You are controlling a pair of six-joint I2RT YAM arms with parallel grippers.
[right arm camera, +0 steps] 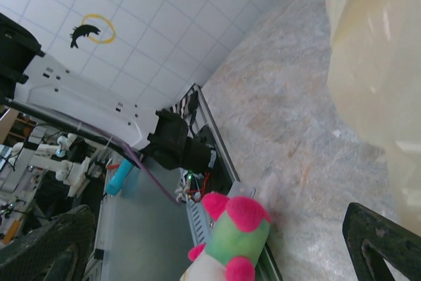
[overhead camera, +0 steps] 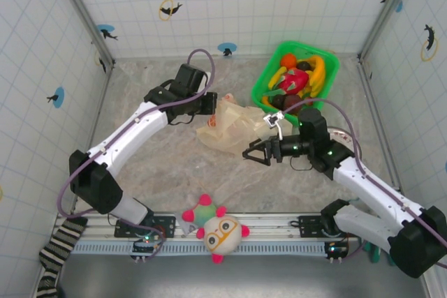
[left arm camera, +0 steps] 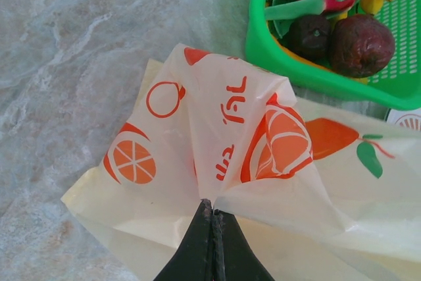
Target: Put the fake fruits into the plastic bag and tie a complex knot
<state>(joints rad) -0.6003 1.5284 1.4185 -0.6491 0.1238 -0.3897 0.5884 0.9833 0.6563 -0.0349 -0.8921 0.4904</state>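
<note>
The left gripper (left arm camera: 212,207) pinches a fold of the plastic bag (left arm camera: 223,129) with jaws shut, and the right gripper (overhead camera: 251,153) gapes wide beside it; limp, light and slippery, held up over the tabletop (overhead camera: 174,172)'s middle just beside the basket (left arm camera: 263,51), the bag probably wants gripping at bunched film.

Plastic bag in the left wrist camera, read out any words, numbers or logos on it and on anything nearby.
Plastic bag: two short groups of red characters between the orange-slice prints, sideways and crumpled, not readable to me.
Green basket: no text visible.
</note>
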